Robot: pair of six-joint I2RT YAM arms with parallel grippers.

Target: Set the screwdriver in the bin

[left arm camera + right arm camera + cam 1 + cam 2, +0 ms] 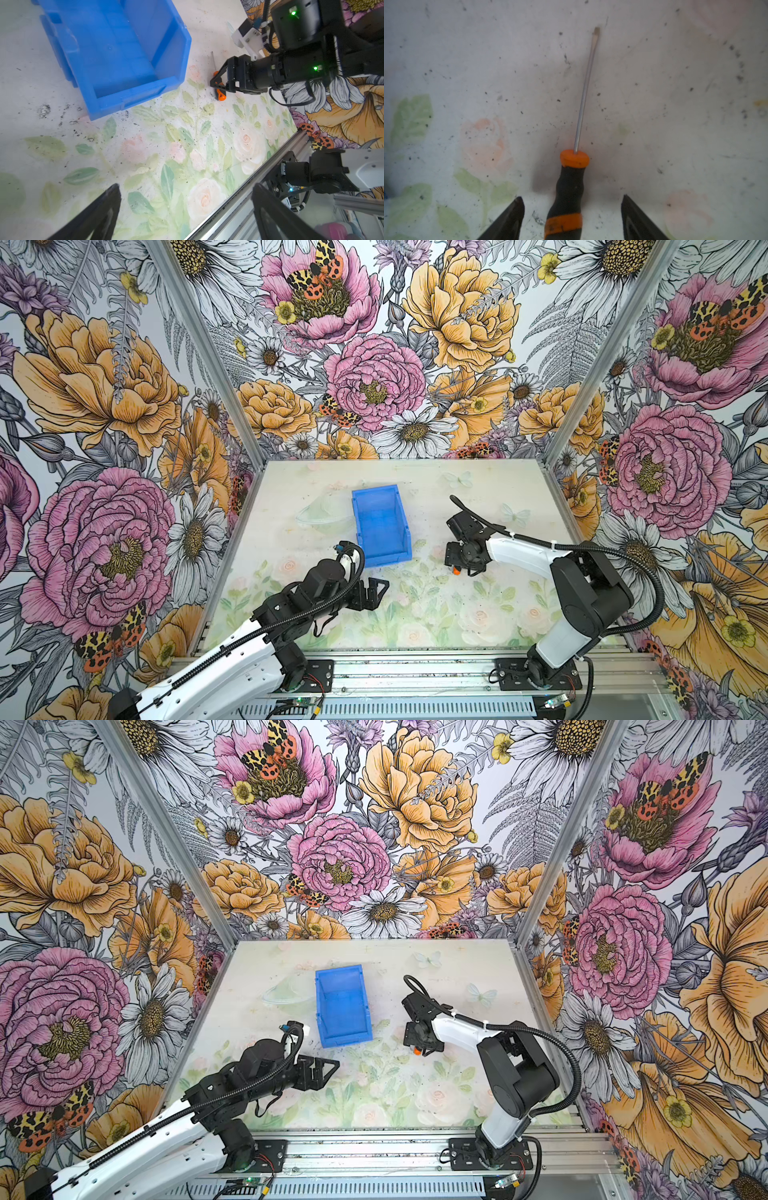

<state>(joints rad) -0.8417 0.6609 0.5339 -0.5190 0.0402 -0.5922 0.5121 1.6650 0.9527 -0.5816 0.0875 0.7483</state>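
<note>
The screwdriver (569,187), with its orange-and-black handle and thin shaft, lies flat on the table to the right of the bin's low front lip. My right gripper (572,198) is down over the handle, open, one finger on each side with a gap to the handle on both. In both top views only an orange bit of the screwdriver (456,571) (417,1051) shows under the right gripper (457,566) (417,1046). The blue bin (358,522) (322,1006) (182,41) stands empty mid-table. My left gripper (186,187) (380,587) (330,1067) is open and empty, near the bin's front.
Nothing lies against the bin's left side. An aluminium rail (415,672) runs along the table's front edge, carrying both arm bases. Flowered walls close the left, back and right sides.
</note>
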